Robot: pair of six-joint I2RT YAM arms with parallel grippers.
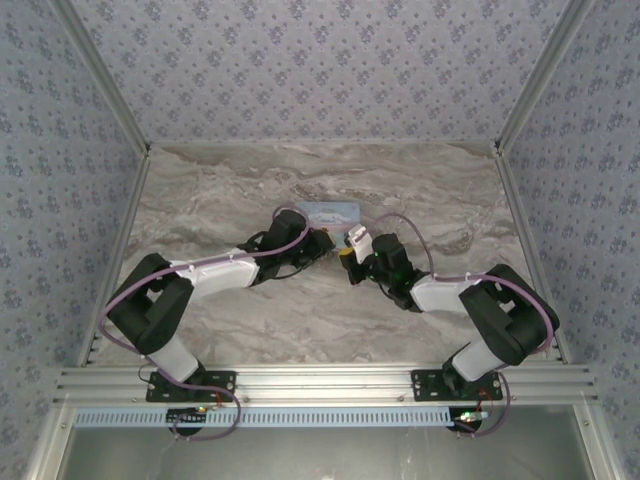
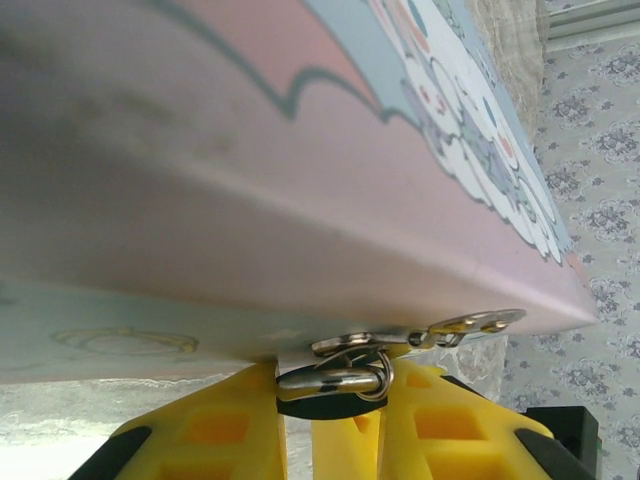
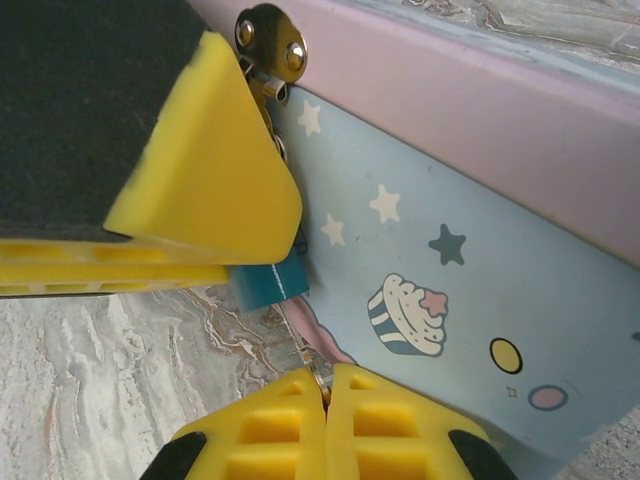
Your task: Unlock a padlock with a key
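Marble surface (image 1: pixel 250 180) carries one cartoon tin (image 1: pixel 330 212), and two grippers meet at its hasp (image 2: pixel 470 323). One teal padlock (image 3: pixel 270 285) hangs there. The left gripper (image 2: pixel 332 388) is narrowly closed on it. Just ahead of the right gripper (image 3: pixel 326 385) sits the padlock; that gripper is pressed fully closed, with one thin key (image 3: pixel 318 377) pinched at its tips.

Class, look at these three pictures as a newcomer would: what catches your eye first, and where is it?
The pastel cartoon tin stands out, lying in the middle of the marble table. At its metal hasp, the yellow left gripper clamps the teal padlock. Just below it in the right wrist view, the right gripper, shut, pinches a glint of metal, likely the key.
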